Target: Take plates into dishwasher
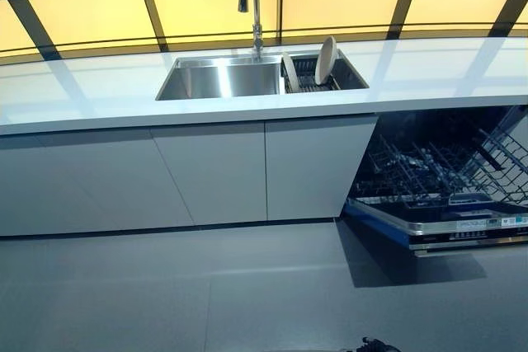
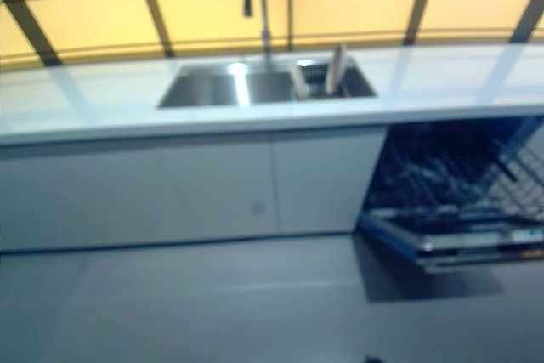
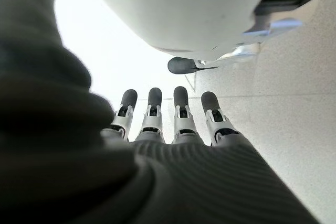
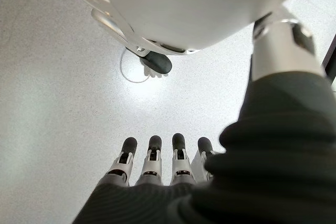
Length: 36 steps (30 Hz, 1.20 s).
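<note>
The robot stands back from the long white surface [image 1: 99, 92], and nothing has been picked up yet. Two plates stand on edge in a dark rack [image 1: 313, 82] in the right part of the sink [image 1: 223, 78]. One plate [image 1: 326, 59] stands tall and leans a little. The other plate [image 1: 290, 72] sits lower, just to its left. The tap [image 1: 250, 2] hangs above the sink. The dishwasher [image 1: 445, 179] is under the surface on the right, with its door down and its rack of prongs showing.

The left hand [image 3: 168, 119] hangs by the robot's side over the floor. Its fingers are straight and hold nothing. The right hand [image 4: 157, 163] hangs the same way, fingers straight and empty.

The step in hand looks like walking up to the sink. To do it well, the robot should stop close enough that a hand can reach over the sink's edge, and a little to the right, so the dishwasher is also near. It should keep its feet away from the open door. The tall plate is the easy one to take first, by its top edge, lifting it straight up so it does not knock the other plate.

The two head views show the sink, plates and dishwasher but no hands. The wrist views show the hands and floor but no plates. The plates look sharper in the left eye view.
</note>
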Available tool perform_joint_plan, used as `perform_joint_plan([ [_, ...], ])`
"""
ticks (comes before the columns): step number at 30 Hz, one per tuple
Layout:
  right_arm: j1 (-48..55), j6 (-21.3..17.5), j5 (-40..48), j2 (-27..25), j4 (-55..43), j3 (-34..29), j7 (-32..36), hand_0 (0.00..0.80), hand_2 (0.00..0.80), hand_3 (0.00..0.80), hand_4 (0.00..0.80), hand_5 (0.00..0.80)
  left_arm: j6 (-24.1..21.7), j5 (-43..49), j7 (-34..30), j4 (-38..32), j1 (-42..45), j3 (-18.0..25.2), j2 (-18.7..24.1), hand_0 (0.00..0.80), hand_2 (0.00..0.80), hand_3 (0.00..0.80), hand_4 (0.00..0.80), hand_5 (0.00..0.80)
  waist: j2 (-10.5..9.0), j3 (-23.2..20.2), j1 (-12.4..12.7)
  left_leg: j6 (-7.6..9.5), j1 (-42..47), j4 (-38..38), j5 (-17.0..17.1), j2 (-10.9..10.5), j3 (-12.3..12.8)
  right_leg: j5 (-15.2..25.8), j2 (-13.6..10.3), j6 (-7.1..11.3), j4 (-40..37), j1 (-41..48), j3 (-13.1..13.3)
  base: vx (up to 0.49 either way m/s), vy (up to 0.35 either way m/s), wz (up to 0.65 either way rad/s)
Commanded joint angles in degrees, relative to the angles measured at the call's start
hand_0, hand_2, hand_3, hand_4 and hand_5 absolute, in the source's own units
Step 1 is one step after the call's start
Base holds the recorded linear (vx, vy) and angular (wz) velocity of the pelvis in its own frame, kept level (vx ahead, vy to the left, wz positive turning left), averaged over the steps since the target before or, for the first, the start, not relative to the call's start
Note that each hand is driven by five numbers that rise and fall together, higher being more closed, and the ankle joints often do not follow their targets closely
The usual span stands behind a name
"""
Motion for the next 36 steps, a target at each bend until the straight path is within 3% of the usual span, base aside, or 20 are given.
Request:
perform_joint_plan([
  [1,-3.26,1.44,1.93,1.58,4.14,1.98,1.49,0.0,0.0,0.0,0.0,0.0,-0.18,-1.78,-0.29,2.65,-5.01,1.02,-2.3,0.0,0.0,0.0,0.0,0.0,-2.58,1.7,0.28,3.18,-0.97,-0.09,-0.32,-3.66,-0.58,-3.08,-1.28,2.62,1.75,2.8,2.37,0.0,0.0,0.0],
  [4,-3.32,-0.02,3.54,1.97,4.13,1.26,2.48,0.0,0.0,0.0,0.0,0.0,0.44,-1.33,-0.54,2.57,-5.03,1.01,-2.35,0.0,0.0,0.0,0.0,0.0,-2.37,1.81,0.2,3.2,-0.81,-0.09,-0.26,-3.63,-0.54,-3.12,-1.3,2.56,1.91,2.83,2.41,0.0,0.0,0.0],
  [8,-3.24,-4.93,2.94,2.01,3.14,1.13,-1.14,0.0,0.0,0.0,0.0,0.0,0.3,-1.47,-0.39,2.45,-4.69,1.01,-2.54,0.0,0.0,0.0,0.0,0.0,-2.09,1.84,-0.07,3.17,-0.71,-0.09,-0.27,-3.58,-0.32,-3.15,-1.38,2.58,1.97,2.8,2.56,0.0,0.0,0.0],
  [13,-3.28,-6.48,1.63,1.57,1.5,1.99,-3.36,0.0,0.0,0.0,0.0,0.0,0.35,-2.43,0.36,1.88,-4.65,0.77,-2.65,0.0,0.0,0.0,0.0,0.0,-1.84,2.16,-0.53,3.25,-0.99,-0.09,-0.28,-3.56,0.11,-3.27,-1.39,2.56,2.3,2.26,2.88,0.0,0.0,0.0],
  [21,-4.62,-2.74,6.46,2.11,1.51,2.71,-3.26,0.0,0.0,0.0,0.0,0.0,-1.09,-3.26,3.71,1.8,-4.28,0.65,-2.26,0.0,0.0,0.0,0.0,0.0,-2.34,3.35,-0.38,3.4,-1.36,1.63,-0.4,-2.58,-0.16,-5.61,-0.11,1.23,6.52,0.49,3.7,-0.008,-0.085,-0.01],
  [23,-5.0,-1.53,6.66,1.75,2.09,2.15,-1.52,0.0,0.0,0.0,0.0,0.0,-1.48,-3.83,4.79,1.79,-4.34,1.99,-2.24,0.0,0.0,0.0,0.0,0.0,-3.47,4.07,-0.17,2.86,-3.22,7.93,-1.37,-1.49,0.56,-5.94,-0.35,0.1,7.63,0.11,3.41,0.001,-0.126,-0.13],
  [24,-5.1,-1.57,6.75,1.36,2.41,2.12,0.06,0.0,0.0,0.0,0.0,0.0,-2.77,-5.29,5.08,2.11,-4.36,3.07,-2.43,0.0,0.0,0.0,0.0,0.0,-4.59,5.12,0.18,2.18,-7.58,18.37,-0.03,-0.6,1.4,-5.96,-0.77,-1.16,8.42,-0.1,2.99,0.011,-0.152,-0.19],
  [25,-5.08,-1.85,6.86,1.07,2.34,2.33,0.27,0.0,0.0,0.0,0.0,0.0,-3.86,-7.22,5.1,2.41,-4.39,3.57,-2.55,0.0,0.0,0.0,0.0,0.0,-5.03,5.86,0.55,1.86,-10.4,23.59,2.23,-0.23,1.6,-5.96,-0.89,-1.78,8.81,0.0,2.92,0.041,-0.178,-0.2],
  [26,-4.78,-1.93,6.06,0.65,2.36,2.21,1.02,0.0,0.0,0.0,0.0,0.0,-5.24,-8.46,5.99,2.07,-4.27,4.88,-2.6,0.0,0.0,0.0,0.0,0.0,-4.93,7.3,1.29,0.8,-16.06,30.32,6.66,0.91,1.98,-6.79,-0.27,-3.15,10.05,0.45,2.58,0.063,-0.102,-0.17],
  [27,-4.67,-1.73,6.18,0.4,2.53,2.32,0.94,0.0,0.0,0.0,0.0,0.0,-5.77,-8.61,5.91,2.03,-4.22,5.36,-2.5,0.0,0.0,0.0,0.0,0.0,-4.65,8.19,2.04,0.13,-18.69,30.91,8.87,1.04,2.37,-7.18,-0.13,-3.27,10.57,1.02,2.68,0.164,-0.018,-0.24],
  [29,-4.54,-1.66,6.16,-0.26,4.12,1.39,0.83,0.0,0.0,0.0,0.0,0.0,-7.21,-11.54,6.22,2.18,-3.45,6.77,-2.72,0.0,0.0,0.0,0.0,0.0,-2.11,10.03,4.23,-1.64,-21.96,23.73,13.26,-0.67,2.12,-8.76,1.42,-2.43,11.04,4.11,3.71,0.343,0.127,-0.27],
  [30,-4.72,-1.74,6.15,-0.39,5.26,0.64,0.76,0.0,0.0,0.0,0.0,0.0,-7.32,-11.49,6.28,2.21,-2.53,7.27,-2.73,0.0,0.0,0.0,0.0,0.0,-0.01,10.24,5.94,-2.59,-23.69,14.95,16.73,-0.82,1.06,-9.84,2.99,-1.77,10.65,6.43,5.56,0.394,0.142,-0.14],
  [31,-4.8,-1.84,6.16,-0.38,5.55,0.45,0.76,0.0,0.0,0.0,0.0,0.0,-7.24,-11.43,6.27,2.3,-2.36,7.35,-2.69,0.0,0.0,0.0,0.0,0.0,0.06,10.51,6.31,-2.68,-23.42,12.7,17.3,-1.17,0.75,-10.25,2.92,-1.6,10.57,7.29,6.01,0.503,0.159,-0.2],
  [32,-5.02,-1.66,6.65,-0.38,6.08,-0.16,0.11,0.0,0.0,0.0,0.0,0.0,-7.21,-11.25,6.1,2.95,-1.52,7.79,-2.67,0.0,0.0,0.0,0.0,0.0,0.5,10.55,7.69,-3.16,-24.28,6.46,19.53,-2.11,-1.33,-11.29,3.26,-1.22,10.09,9.78,8.38,0.365,0.106,-0.3],
  [33,-4.98,-1.73,6.51,-0.44,6.2,-0.47,0.0,0.0,0.0,0.0,0.0,0.0,-7.22,-11.14,6.11,3.38,-1.01,8.18,-2.84,0.0,0.0,0.0,0.0,0.0,0.7,10.31,8.24,-3.18,-24.99,5.3,19.88,-2.41,-2.62,-12.04,3.55,-1.21,9.77,10.93,10.01,0.424,0.15,-0.6],
  [34,-5.05,-1.71,6.14,-0.45,6.32,-0.65,0.05,0.0,0.0,0.0,0.0,0.0,-6.67,-11.08,6.3,3.58,-0.4,8.87,-2.98,0.0,0.0,0.0,0.0,0.0,0.16,9.84,8.51,-1.95,-24.17,4.5,16.55,-3.41,-3.91,-12.63,2.86,-0.9,9.79,11.55,11.9,0.282,0.139,-0.6],
  [36,-4.72,-1.71,5.34,-0.24,6.49,-1.6,-0.14,0.0,0.0,0.0,0.0,0.0,-6.39,-11.69,6.7,4.9,0.04,10.23,-2.67,0.0,0.0,0.0,0.0,0.0,-0.75,7.99,8.33,-0.37,-23.6,7.09,12.2,-2.89,-1.04,-13.79,0.47,0.29,8.91,13.07,12.03,0.336,0.153,-0.37],
])
